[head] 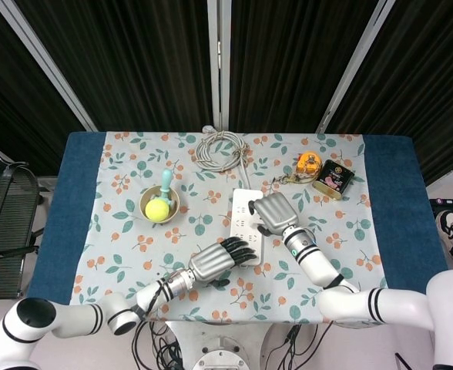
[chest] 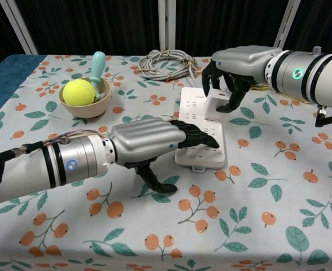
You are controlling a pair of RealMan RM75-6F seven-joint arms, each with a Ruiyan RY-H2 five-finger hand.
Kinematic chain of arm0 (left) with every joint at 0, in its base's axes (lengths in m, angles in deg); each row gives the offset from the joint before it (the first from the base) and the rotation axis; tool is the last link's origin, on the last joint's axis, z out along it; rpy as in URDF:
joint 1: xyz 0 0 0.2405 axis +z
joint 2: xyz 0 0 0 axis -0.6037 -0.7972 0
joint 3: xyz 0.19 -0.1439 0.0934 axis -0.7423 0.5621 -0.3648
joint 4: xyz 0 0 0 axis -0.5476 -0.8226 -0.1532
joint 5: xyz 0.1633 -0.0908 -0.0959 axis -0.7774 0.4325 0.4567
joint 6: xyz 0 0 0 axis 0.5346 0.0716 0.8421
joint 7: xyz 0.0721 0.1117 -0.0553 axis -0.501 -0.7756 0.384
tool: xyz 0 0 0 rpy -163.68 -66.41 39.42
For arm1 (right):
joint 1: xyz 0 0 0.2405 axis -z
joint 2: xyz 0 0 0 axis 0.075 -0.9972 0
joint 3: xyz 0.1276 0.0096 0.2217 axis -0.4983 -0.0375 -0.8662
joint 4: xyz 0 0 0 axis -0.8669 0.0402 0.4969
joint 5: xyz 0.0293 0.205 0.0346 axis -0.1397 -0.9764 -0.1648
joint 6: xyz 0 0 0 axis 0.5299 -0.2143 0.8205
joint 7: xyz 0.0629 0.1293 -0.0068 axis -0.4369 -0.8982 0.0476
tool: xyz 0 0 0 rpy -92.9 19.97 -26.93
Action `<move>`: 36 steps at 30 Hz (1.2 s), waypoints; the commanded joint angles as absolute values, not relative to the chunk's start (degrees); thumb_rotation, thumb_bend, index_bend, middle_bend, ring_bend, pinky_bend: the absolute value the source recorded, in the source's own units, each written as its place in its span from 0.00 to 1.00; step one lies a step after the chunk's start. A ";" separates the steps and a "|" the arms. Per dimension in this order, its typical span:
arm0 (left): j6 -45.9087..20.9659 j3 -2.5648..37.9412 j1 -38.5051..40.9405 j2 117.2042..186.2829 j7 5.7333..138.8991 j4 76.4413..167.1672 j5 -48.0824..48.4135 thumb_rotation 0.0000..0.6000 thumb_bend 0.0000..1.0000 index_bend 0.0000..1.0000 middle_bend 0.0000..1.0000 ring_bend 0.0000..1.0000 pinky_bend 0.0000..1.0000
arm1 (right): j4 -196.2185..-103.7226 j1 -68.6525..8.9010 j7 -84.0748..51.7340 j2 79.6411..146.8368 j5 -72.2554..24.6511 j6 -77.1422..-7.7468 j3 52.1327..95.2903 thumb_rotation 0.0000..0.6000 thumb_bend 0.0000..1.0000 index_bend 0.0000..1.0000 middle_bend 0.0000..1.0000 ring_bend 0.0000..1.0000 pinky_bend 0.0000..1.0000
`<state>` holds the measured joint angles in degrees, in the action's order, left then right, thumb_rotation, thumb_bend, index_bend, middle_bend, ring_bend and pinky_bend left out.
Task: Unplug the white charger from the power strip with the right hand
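The white power strip (chest: 201,141) (head: 240,223) lies mid-table on the floral cloth. My right hand (chest: 237,66) (head: 272,213) reaches in from the right, and its dark fingers curl round the white charger (chest: 215,103) at the strip's far end. The charger looks slightly tilted, and I cannot tell whether its prongs are out of the socket. In the head view the charger is hidden under the hand. My left hand (chest: 150,141) (head: 216,262) presses its fingertips flat on the strip's near end and holds nothing.
A tan bowl (chest: 88,107) (head: 158,202) holds a yellow tennis ball (chest: 78,92) and a teal-handled tool (chest: 97,63) at the left. A coiled grey cable (chest: 167,59) (head: 220,149) lies at the back. An orange object (head: 308,163) and a dark tin (head: 334,178) sit back right.
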<state>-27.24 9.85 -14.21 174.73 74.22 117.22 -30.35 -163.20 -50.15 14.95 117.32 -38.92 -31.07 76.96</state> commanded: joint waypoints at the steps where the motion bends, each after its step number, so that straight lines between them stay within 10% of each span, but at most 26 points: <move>1: -26.68 9.84 -14.10 174.46 74.16 117.67 -30.47 1.00 0.25 0.11 0.12 0.06 0.10 | -163.19 -48.28 10.42 116.48 -35.65 -32.27 75.95 1.00 0.41 1.00 0.78 0.58 0.50; 9: -22.80 10.28 -13.03 171.33 72.73 121.78 -31.28 1.00 0.25 0.11 0.12 0.06 0.10 | -168.43 -44.05 2.51 108.35 -32.16 -33.38 74.15 1.00 0.41 0.98 0.77 0.57 0.48; 22: -12.71 11.04 -6.74 160.24 69.59 132.16 -30.20 1.00 0.24 0.11 0.12 0.06 0.10 | -168.32 -44.28 -5.51 100.19 -40.09 -15.26 77.08 1.00 0.41 0.69 0.60 0.38 0.23; 29: -8.17 11.36 -2.63 156.05 70.55 134.03 -28.42 1.00 0.23 0.11 0.12 0.06 0.10 | -163.10 -46.86 -4.68 103.36 -44.06 -13.16 78.49 1.00 0.20 0.02 0.18 0.05 0.04; 36: -4.47 11.62 1.25 151.20 71.63 133.99 -26.83 1.00 0.22 0.11 0.12 0.06 0.10 | -165.38 -45.94 -4.83 101.21 -43.73 -17.09 78.29 1.00 0.05 0.00 0.00 0.00 0.00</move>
<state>-5.11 11.55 0.57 152.20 71.33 133.97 -27.38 -164.57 -46.40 -4.51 101.98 -44.08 -16.32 78.48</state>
